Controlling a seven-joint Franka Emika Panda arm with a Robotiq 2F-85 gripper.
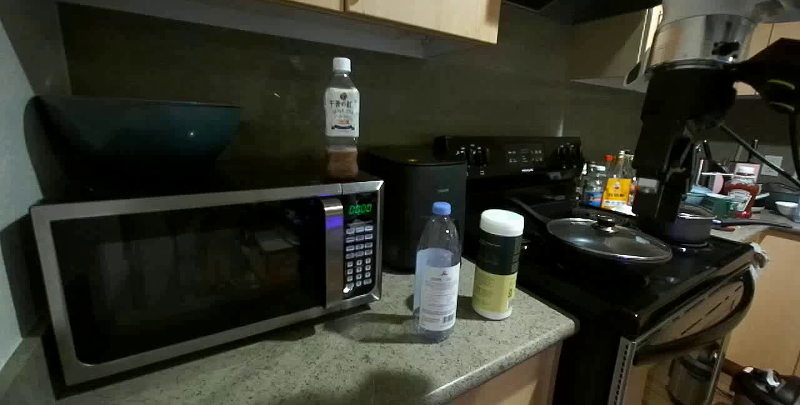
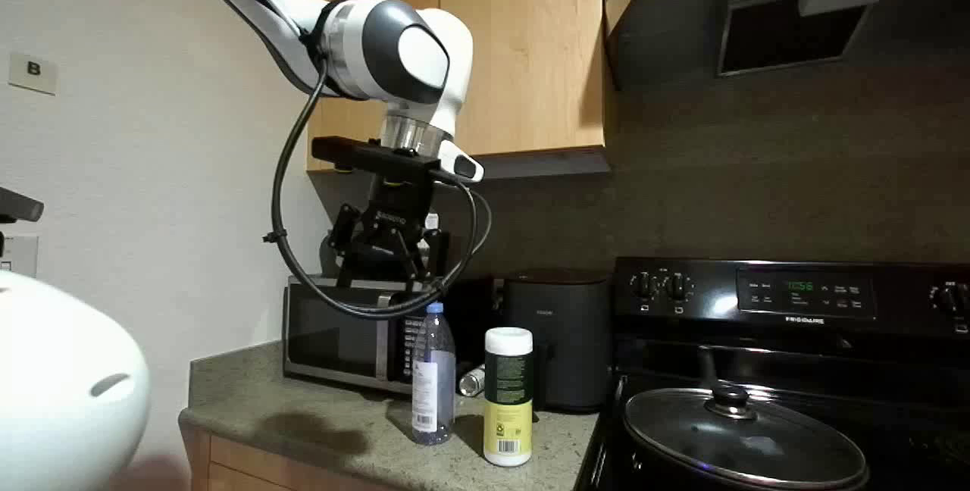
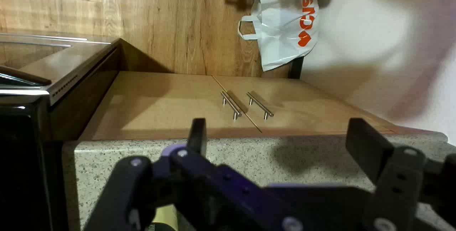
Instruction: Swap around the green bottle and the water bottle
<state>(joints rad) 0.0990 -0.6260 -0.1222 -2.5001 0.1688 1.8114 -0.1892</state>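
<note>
- both exterior views: the water bottle (image 1: 437, 286), clear and blue-capped, stands upright on the speckled countertop (image 1: 244, 367).
- just beside it, apart, toward the frigidaire stove (image 2: 712, 286), stands the upright green bottle (image 2: 508, 400), white-capped.
- wrist view: the gripper (image 3: 279, 138) hangs above that countertop, fingers spread wide.
- left of both bottles as pictured: the microwave (image 1: 200, 274), a white-capped plastic bottle (image 1: 342, 114) on top.
- on the stove: a glass-lidded pan (image 2: 743, 442).

White arm (image 2: 358, 59), black gripper (image 3: 282, 141), seemingly lettered
</note>
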